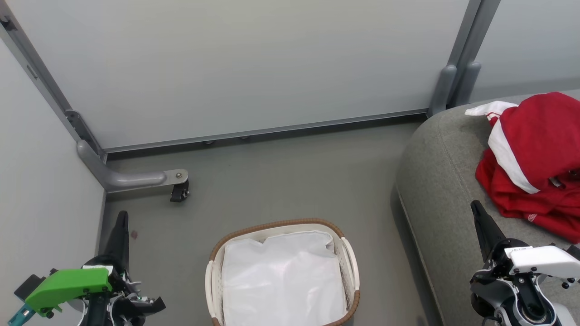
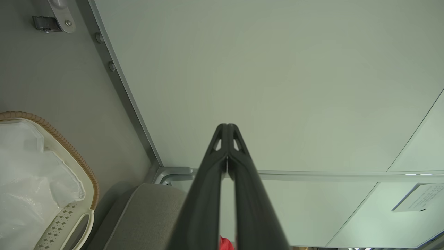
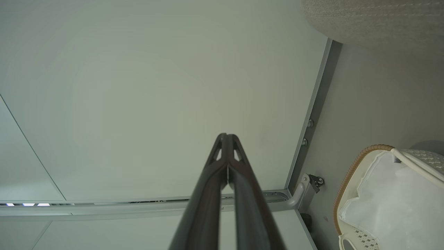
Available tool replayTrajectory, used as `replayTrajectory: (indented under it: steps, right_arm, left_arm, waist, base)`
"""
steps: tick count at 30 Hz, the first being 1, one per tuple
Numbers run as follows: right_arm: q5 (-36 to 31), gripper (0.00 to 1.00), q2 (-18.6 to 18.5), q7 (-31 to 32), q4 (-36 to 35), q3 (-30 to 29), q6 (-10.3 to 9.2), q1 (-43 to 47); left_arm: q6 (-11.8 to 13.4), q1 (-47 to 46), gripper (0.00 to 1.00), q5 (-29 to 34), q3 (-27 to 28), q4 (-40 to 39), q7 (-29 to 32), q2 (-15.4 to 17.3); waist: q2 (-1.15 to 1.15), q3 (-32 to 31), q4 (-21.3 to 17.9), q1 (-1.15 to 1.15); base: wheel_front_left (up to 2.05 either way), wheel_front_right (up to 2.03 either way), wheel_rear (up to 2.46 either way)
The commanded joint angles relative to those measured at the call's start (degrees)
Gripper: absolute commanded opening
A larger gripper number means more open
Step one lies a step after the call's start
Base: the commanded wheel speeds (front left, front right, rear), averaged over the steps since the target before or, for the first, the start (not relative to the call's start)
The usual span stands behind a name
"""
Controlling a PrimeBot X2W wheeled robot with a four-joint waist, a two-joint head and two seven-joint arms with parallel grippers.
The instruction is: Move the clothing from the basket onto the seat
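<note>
The clothing (image 1: pixel 534 167), two red garments with broad white stripes, lies heaped on the seat (image 1: pixel 435 181), a grey upholstered sofa at the right of the head view; the pile rests on the cushion back from its rounded edge, a white-striped fold lies across the top, and small white lettering shows on a lower hem.

The basket (image 1: pixel 276 224), white perforated plastic with a brown woven rim, stands on the grey floor (image 1: pixel 294 172) near the sofa's edge but apart from it; its white cloth liner (image 1: pixel 281 280) lies rumpled across the inside.

The left jaws, ahead of a green wrist housing (image 1: pixel 68 285), are clenched and empty; their long dark fingers (image 2: pixel 204 194) press together at the tips and point toward a pale wall panel (image 1: pixel 235 59), well left of the basket.

The right jaws, ahead of a white wrist housing (image 1: pixel 543 260), are likewise clenched and empty; their fingers (image 3: pixel 204 201) meet at the tips above the sofa cushion, near the red pile yet not touching it.

A small black caster wheel (image 1: pixel 179 192) on a grey metal foot stands on the floor by the partition's corner, beyond the basket and to its left.
</note>
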Motion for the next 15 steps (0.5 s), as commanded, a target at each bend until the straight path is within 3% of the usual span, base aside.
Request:
replayTrajectory:
  steps: [1,15]
  right_arm:
    - [0.19,0.0,-0.34,0.18,-0.18,-0.12,-0.02,0.59]
    - [0.2,0.0,-0.34,0.17,-0.18,-0.11,-0.02,0.59]
  left_arm:
    - [-0.33,-0.62,0.0,-0.19,0.13,-0.03,0.19,0.36]
    - [-0.32,-0.61,0.0,-0.19,0.13,-0.04,0.18,0.36]
  waist:
    - [0.0,0.0,0.0,0.0]
    - [0.0,0.0,0.0,0.0]
  base:
    - [0.0,0.0,0.0]
    - [0.0,0.0,0.0]
